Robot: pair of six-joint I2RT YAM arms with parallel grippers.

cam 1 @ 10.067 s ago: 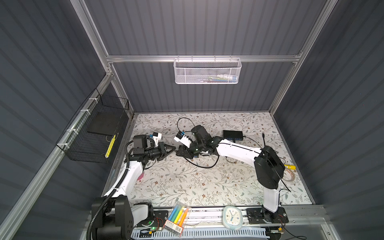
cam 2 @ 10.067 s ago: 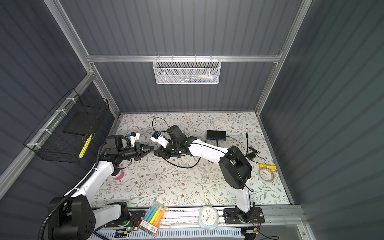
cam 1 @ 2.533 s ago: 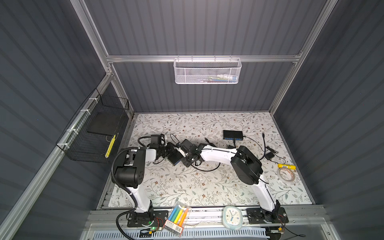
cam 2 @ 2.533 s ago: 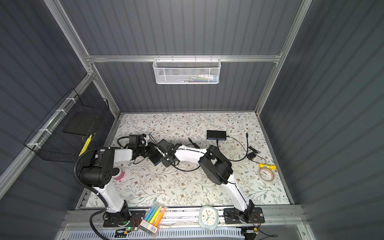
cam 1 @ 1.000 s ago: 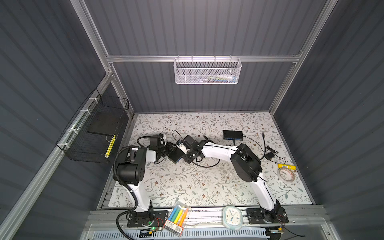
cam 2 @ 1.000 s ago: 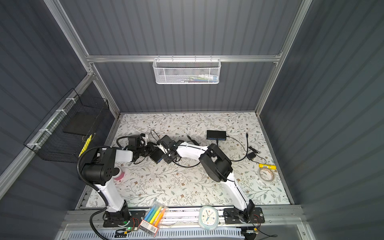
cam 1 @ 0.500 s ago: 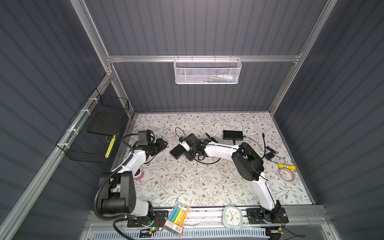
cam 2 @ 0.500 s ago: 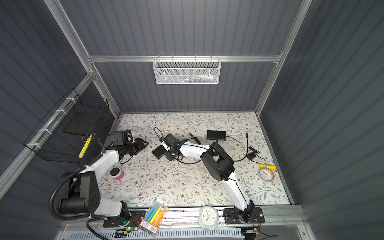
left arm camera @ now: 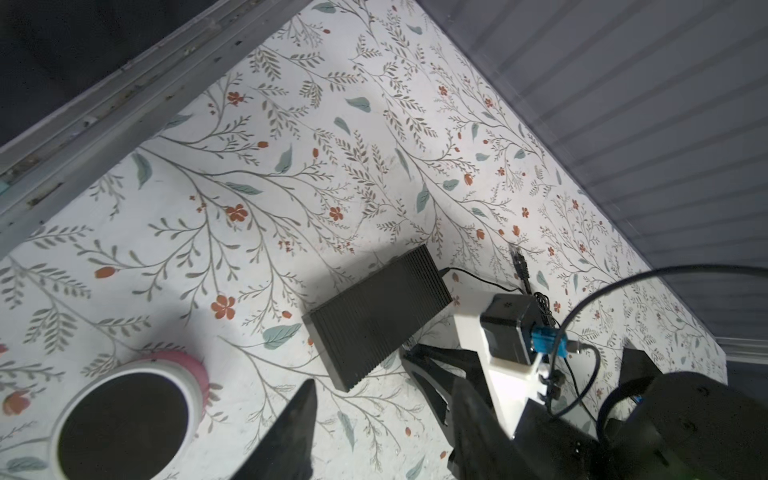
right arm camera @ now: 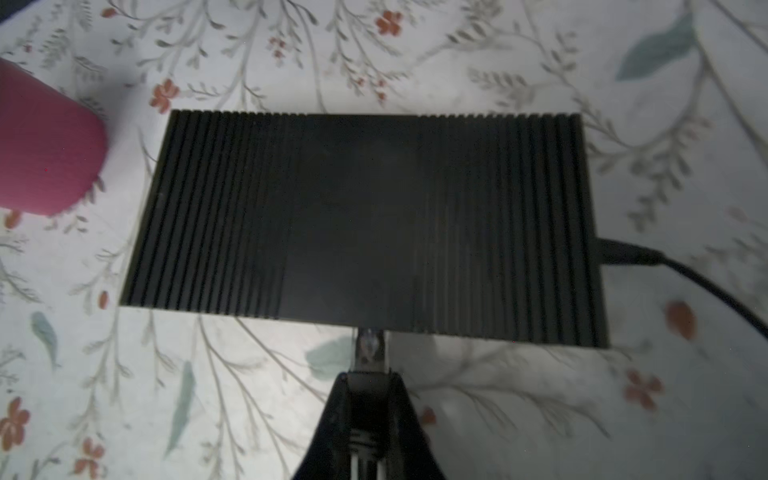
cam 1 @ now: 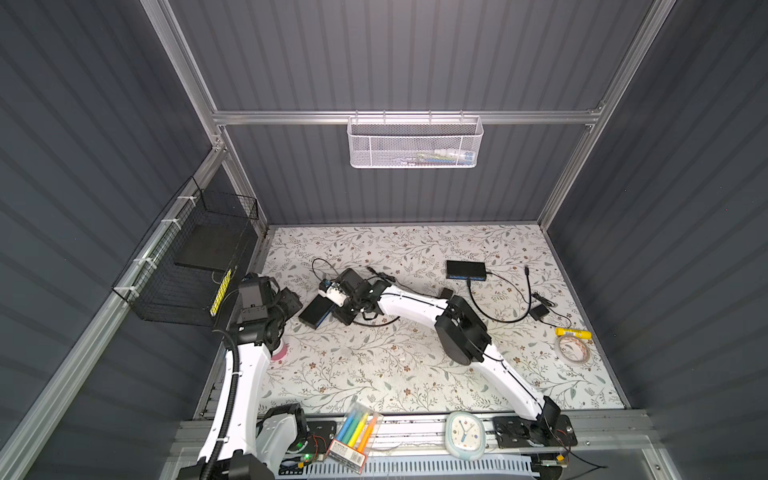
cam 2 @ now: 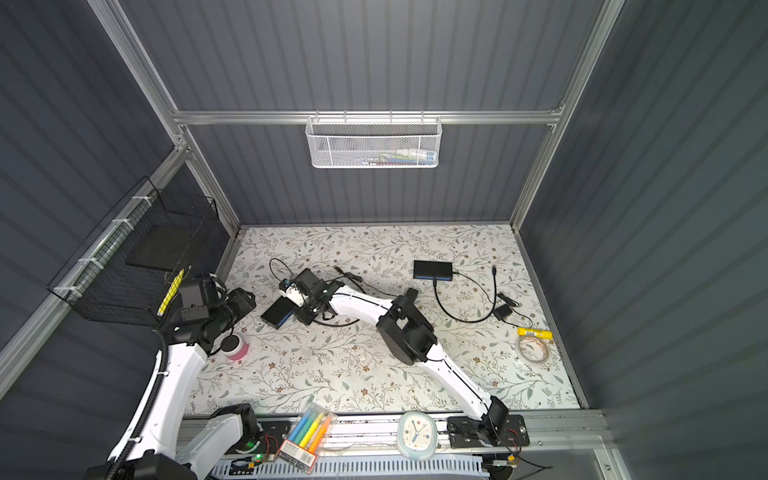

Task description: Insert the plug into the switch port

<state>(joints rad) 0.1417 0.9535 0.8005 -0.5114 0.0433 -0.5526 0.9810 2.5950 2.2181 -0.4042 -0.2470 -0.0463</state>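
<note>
Two white robot arms meet at the left side of a floral mat (cam 1: 374,365), seen from above.

Farthest left, the left gripper (left arm camera: 382,388) has just let go. A second ago it was pressed in at the switch beside the other arm. Now it has drawn back, jaws apart with nothing between them. A pink cup (left arm camera: 137,415) stands off to one side of its fingers, clear of them. Ahead of those open fingers, near but not touching, the switch (cam 1: 316,313) lies flat on the mat. It is a ribbed black box with no hand on it.

Across the switch from the left gripper, the right gripper (right arm camera: 368,380) is pinched closed on the plug (right arm camera: 369,349). In the right wrist view the plug sticks straight out past the fingertips. Its clear tip meets the switch's near long edge, about midway along. The port is hidden under that edge, so it cannot be told whether the plug is seated or only at the mouth. A cable (right arm camera: 631,252) already leaves the switch's short end, off to this gripper's side.

With the left gripper gone, there seem to be two possibilities. The plug may already be in. If it is not, any remaining push comes from the right arm alone and could slide the unheld switch away.
</note>
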